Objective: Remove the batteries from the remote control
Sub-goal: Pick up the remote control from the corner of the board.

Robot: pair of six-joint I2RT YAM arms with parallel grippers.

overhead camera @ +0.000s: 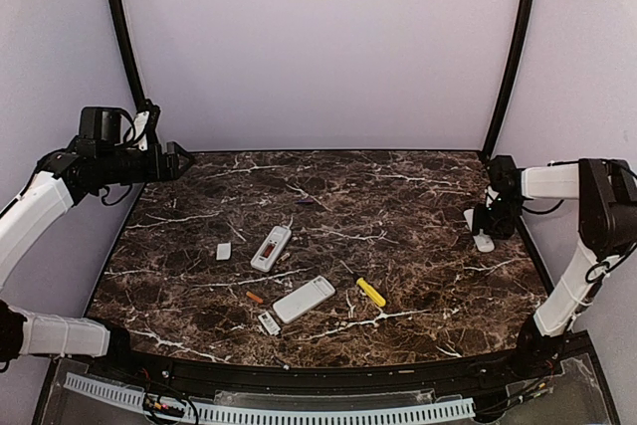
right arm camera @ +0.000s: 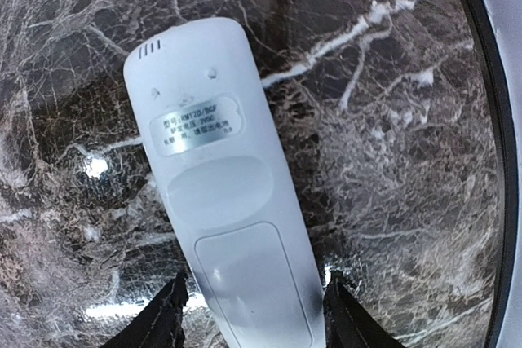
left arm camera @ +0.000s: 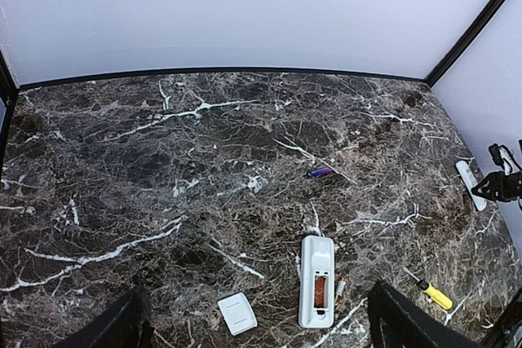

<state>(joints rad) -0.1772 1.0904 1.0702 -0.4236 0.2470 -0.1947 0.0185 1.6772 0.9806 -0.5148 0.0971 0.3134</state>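
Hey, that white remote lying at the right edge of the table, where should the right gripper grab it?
Across its narrow width at the battery-cover end, coming straight down. The white remote lies flat, back up, on the table, so only its long sides are free; the right gripper straddles them there.

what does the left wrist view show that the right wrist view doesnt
Only left wrist: an opened white plastic remote with an orange cylindrical battery inside, a small white rectangular cover, and a yellow-handled screwdriver. Only right wrist: the silver label on the back of a closed white remote, between the right hand's fingers. Both: the dark marble tabletop and that closed remote.
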